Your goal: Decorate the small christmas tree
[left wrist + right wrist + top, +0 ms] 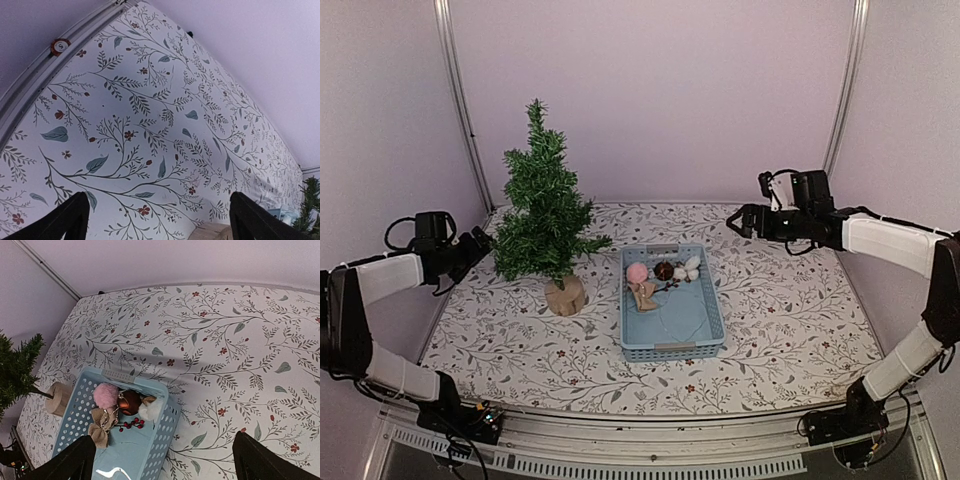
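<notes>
1. We count one small christmas tree (542,205). It stands upright on the left half of the bench (790,310) on a single pale wooden stump (565,296), and no ornament hangs on it.
2. One light-blue perforated basket (672,347) sits near the middle of the bench, just right of the stump and not touching it.
3. In the far end of the basket we count five kinds of ornament: one pink pom-pom (105,395), one dark shiny ball (129,401), one burlap bow (101,426), one red berry sprig (131,425) and a white fluffy cluster (148,410). We cannot tell how many puffs make up the cluster.
4. There are two arms, each with one gripper.
5. The left gripper (480,243) hangs above the bench's left edge, just beside the tree's lower branches. Its two fingers stand wide apart, with nothing between them.
6. The right gripper (735,222) hangs over the far right of the bench, well apart from the basket. Its fingers are likewise spread and hold nothing.
</notes>
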